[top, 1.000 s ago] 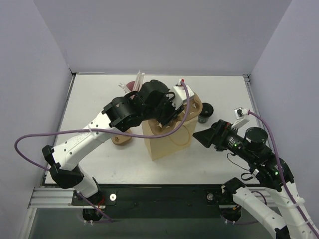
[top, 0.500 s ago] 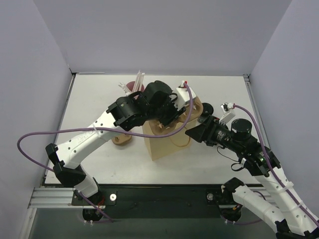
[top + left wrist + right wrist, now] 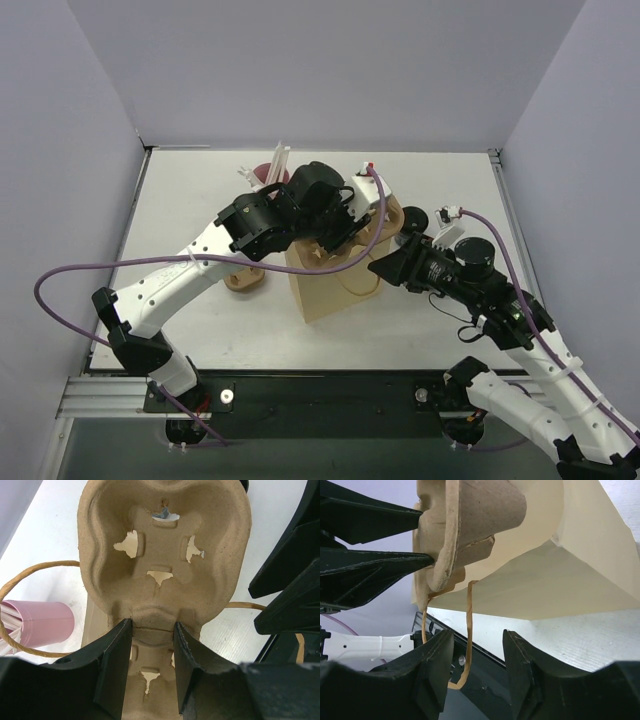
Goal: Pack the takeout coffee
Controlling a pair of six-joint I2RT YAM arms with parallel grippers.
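Presently clamps cup carrier [image 3: 165, 545] in left gripper [image 3: 152, 625], paper bag [image 3: 325, 290] just below; right gripper [image 3: 477, 640] agape beside handle [image 3: 468, 610]; next likely calls for lowering inside.

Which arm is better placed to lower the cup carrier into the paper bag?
Left. The left gripper is shut on the cup carrier over the paper bag. The right gripper is open beside the bag, holding nothing.

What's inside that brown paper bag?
The pulp cup carrier, held by the left gripper, sits at the paper bag's mouth. Carrier and arm cover the interior, contents unseen.
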